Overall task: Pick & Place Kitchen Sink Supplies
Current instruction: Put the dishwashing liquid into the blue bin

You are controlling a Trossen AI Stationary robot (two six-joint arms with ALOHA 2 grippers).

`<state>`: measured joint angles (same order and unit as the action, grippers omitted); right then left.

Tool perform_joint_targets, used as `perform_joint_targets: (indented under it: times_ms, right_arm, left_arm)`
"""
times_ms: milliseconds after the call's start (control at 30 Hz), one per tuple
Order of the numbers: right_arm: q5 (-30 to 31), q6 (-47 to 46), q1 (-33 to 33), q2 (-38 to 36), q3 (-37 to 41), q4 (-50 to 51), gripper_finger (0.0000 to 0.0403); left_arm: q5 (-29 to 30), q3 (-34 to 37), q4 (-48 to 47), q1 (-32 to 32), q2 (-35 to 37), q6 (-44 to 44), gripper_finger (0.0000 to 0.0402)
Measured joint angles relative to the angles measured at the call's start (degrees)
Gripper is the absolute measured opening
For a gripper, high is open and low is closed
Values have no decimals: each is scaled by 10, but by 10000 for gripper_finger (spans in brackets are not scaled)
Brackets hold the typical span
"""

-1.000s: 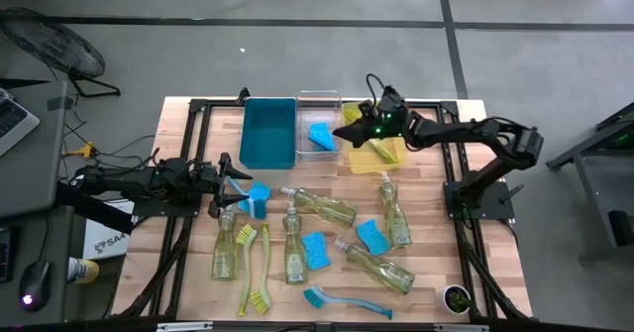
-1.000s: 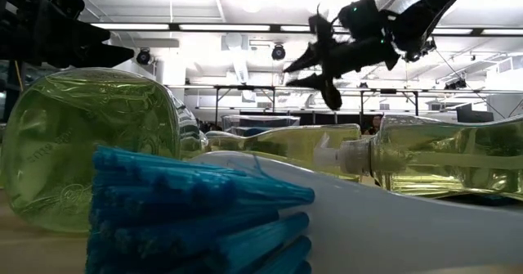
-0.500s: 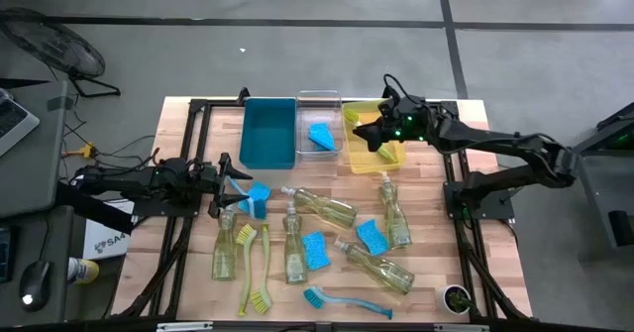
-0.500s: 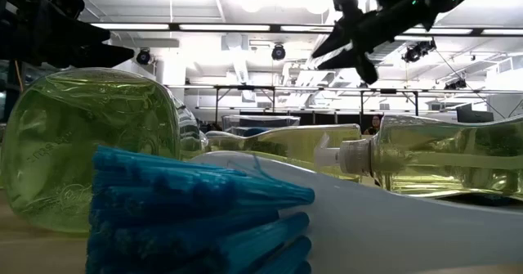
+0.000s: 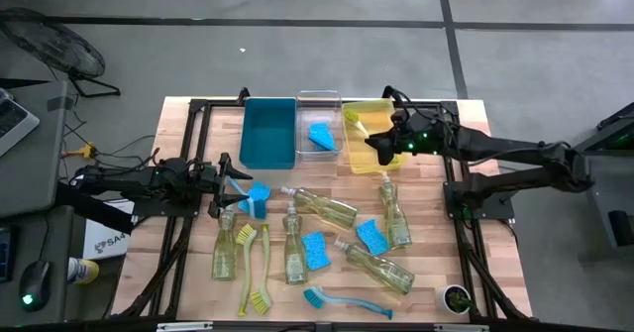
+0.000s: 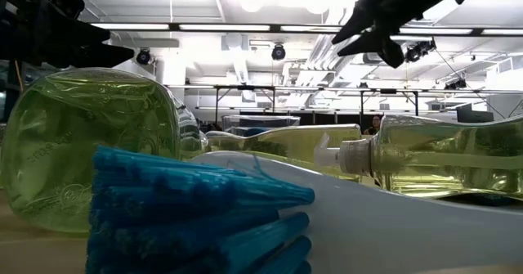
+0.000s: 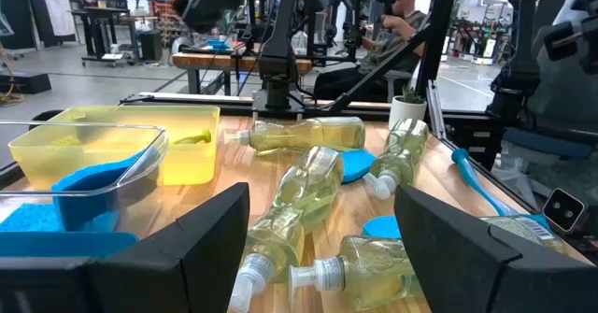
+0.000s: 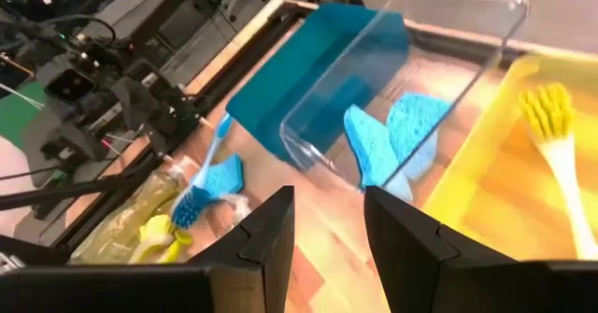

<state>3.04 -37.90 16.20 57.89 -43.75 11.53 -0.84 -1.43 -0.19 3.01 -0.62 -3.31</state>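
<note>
Several clear bottles of yellow-green soap (image 5: 322,205) lie on their sides on the wooden table. Among them lie blue sponges (image 5: 315,251), yellow-green brushes (image 5: 263,263) and a blue brush (image 5: 347,300). A yellow-green brush (image 5: 359,124) lies in the yellow bin (image 5: 396,158), and blue sponges (image 5: 320,136) sit in the clear bin (image 5: 319,99). My right gripper (image 5: 379,146) hovers open over the yellow bin's near part, with nothing between its fingers (image 8: 329,201). My left gripper (image 5: 223,185) waits open at the table's left, level, beside a blue brush and sponge (image 5: 256,195).
A teal bin (image 5: 268,132) stands left of the clear bin along the far edge. Black frame rails (image 5: 461,223) run down both sides of the table. In the low view a blue brush head (image 6: 188,217) and bottles fill the foreground. People sit beyond the table in the left wrist view.
My right gripper has drawn back from over the clear bin's edge toward the table's right edge, rising as it went and tipping nearer to level. Its fingers have kept the same gap. The brush in the yellow bin now shows uncovered.
</note>
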Motion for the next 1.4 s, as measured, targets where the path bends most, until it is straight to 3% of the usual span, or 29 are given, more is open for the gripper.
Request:
perform_joint_targets:
  times_ms: [433,700,1033,1200,1400]
  right_arm:
    - [34,-143,-89,-3,0,145,124]
    - [-23,-164,-132,-1,0,207,124]
    - [-86,-305,-159,8,0,304,127]
    - [-100,-311,-167,54,0,306,164]
    - [-157,-324,-156,118,0,312,255]
  left_arm:
    - [0,0,0,0,0,0,264]
    - [0,0,0,0,0,0,264]
    - [0,0,0,0,0,0,264]
    - [0,0,0,0,0,0,264]
    - [0,0,0,0,0,0,264]
